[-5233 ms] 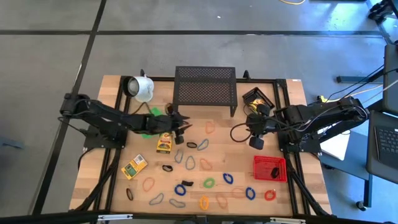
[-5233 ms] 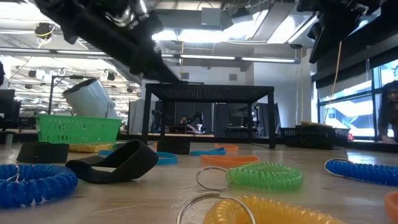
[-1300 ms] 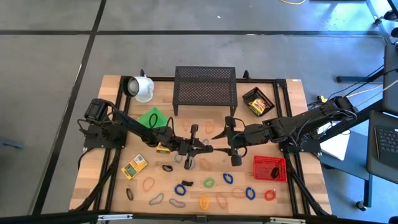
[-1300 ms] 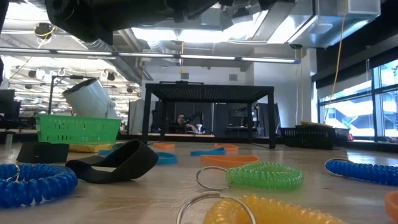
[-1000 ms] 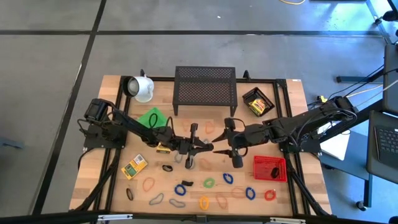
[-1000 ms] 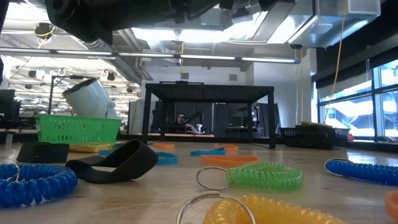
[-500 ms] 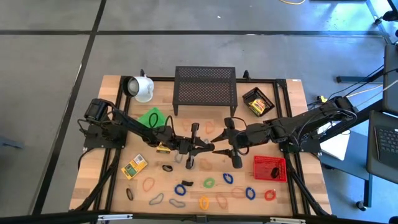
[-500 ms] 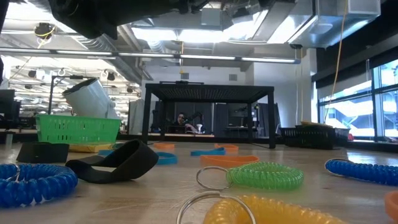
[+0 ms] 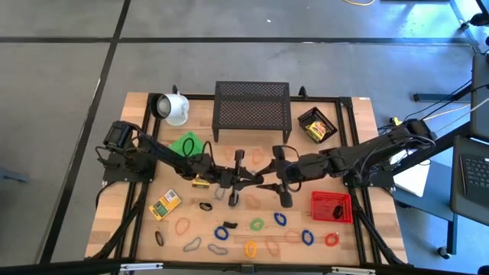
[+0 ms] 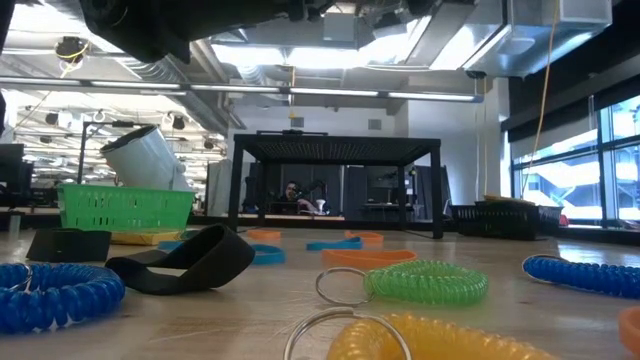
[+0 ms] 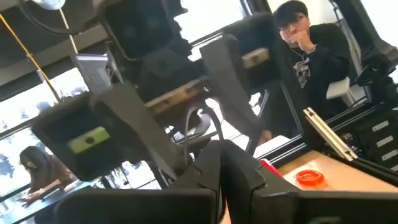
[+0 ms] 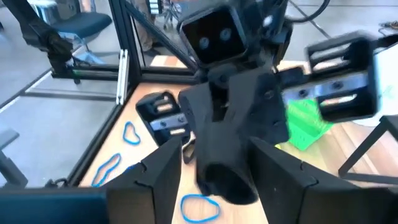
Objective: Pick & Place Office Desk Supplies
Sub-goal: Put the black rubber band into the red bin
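Both arms meet mid-table. The left end effector [image 9: 254, 182] is pinched shut, though I can't see whether anything's in it. The right end effector [image 9: 267, 182] faces it tip to tip with its fingers [image 12: 151, 173] spread open around it.

Closest are a blue loop [image 9: 250, 177] and a black loop [image 9: 235, 178], just beside the left tips. One yellow box [image 9: 202, 180] sits behind the left wrist. The coiled loops look light and springy, lying flat, so I'd pinch the coil low, anywhere along it. The boxes look stiff and light, so grab one across its narrow sides.

I count roughly twenty loops, mostly toward the table's [image 9: 137, 137] front edge. Farther out there's a second yellow box [image 9: 164, 205], a red basket [image 9: 331, 206], a green basket [image 9: 186, 145] and a black tray [image 9: 317, 124] with yellow stuff inside.
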`<state>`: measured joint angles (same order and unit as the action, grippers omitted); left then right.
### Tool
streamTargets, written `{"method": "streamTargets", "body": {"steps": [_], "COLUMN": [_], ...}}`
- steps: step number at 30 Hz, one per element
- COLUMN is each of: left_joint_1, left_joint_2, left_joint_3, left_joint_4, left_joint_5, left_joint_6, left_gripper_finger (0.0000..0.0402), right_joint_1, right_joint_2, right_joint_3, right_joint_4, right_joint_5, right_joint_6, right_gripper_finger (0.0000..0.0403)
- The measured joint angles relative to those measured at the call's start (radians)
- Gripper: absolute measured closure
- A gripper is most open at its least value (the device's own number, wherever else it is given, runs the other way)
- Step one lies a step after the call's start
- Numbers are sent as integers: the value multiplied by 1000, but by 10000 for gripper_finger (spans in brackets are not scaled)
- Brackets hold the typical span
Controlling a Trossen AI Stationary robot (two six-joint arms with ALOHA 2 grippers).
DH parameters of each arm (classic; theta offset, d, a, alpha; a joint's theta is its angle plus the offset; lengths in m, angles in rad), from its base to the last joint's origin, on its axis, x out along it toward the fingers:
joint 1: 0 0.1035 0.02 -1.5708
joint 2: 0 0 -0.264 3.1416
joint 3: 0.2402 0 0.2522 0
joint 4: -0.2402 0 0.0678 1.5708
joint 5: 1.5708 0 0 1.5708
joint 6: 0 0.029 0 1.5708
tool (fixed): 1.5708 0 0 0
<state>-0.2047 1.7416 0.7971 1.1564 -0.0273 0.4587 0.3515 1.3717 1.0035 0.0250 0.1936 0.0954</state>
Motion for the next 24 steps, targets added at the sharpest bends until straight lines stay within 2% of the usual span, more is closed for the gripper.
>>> {"method": "streamTargets", "body": {"steps": [19, 24], "left_joint_1": [0, 0], "left_joint_2": [0, 0], "left_joint_3": [0, 0], "left_joint_4": [-7, -7], "left_joint_5": [-1, -1], "left_joint_6": [18, 18], "left_gripper_finger": [398, 398], "right_joint_1": [0, 0], "right_joint_2": [5, 5], "right_joint_3": [0, 0], "right_joint_4": [50, 50], "right_joint_5": [0, 0], "right_joint_6": [-28, -28], "right_gripper_finger": [289, 323]}}
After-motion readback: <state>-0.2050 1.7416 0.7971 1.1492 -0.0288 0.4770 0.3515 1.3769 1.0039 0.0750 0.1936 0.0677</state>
